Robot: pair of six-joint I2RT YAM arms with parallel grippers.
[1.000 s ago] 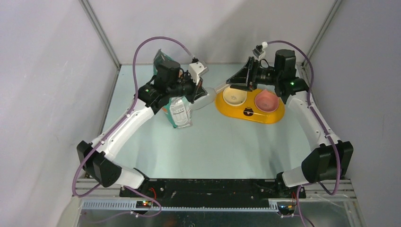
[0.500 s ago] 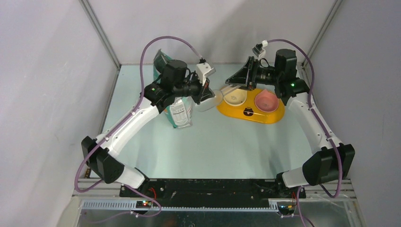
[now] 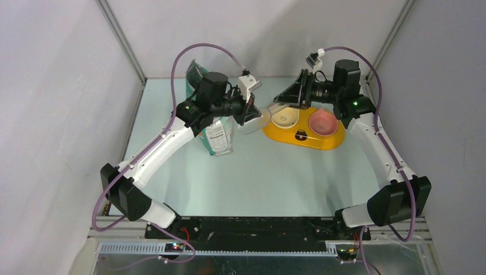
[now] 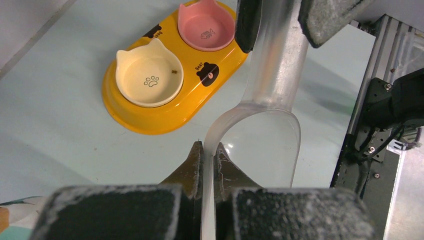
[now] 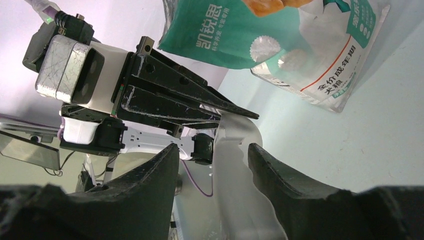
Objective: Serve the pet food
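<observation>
1. The left gripper (image 4: 208,150) pinches the rim of the clear scoop (image 4: 265,135), its jaws narrow on the plastic.
2. The right gripper (image 5: 215,150) straddles the scoop's handle with its jaws apart, and a gap shows on one side.
3. The scoop hangs above the table (image 3: 269,172), just left of the yellow feeder (image 4: 150,125).
4. Of the pet food (image 4: 174,71), one small brown pellet lies in the feeder's cream bowl (image 4: 132,75).
5. The teal-and-white bag (image 3: 216,136) stands upright at the far left, partly hidden by the left arm.
</observation>
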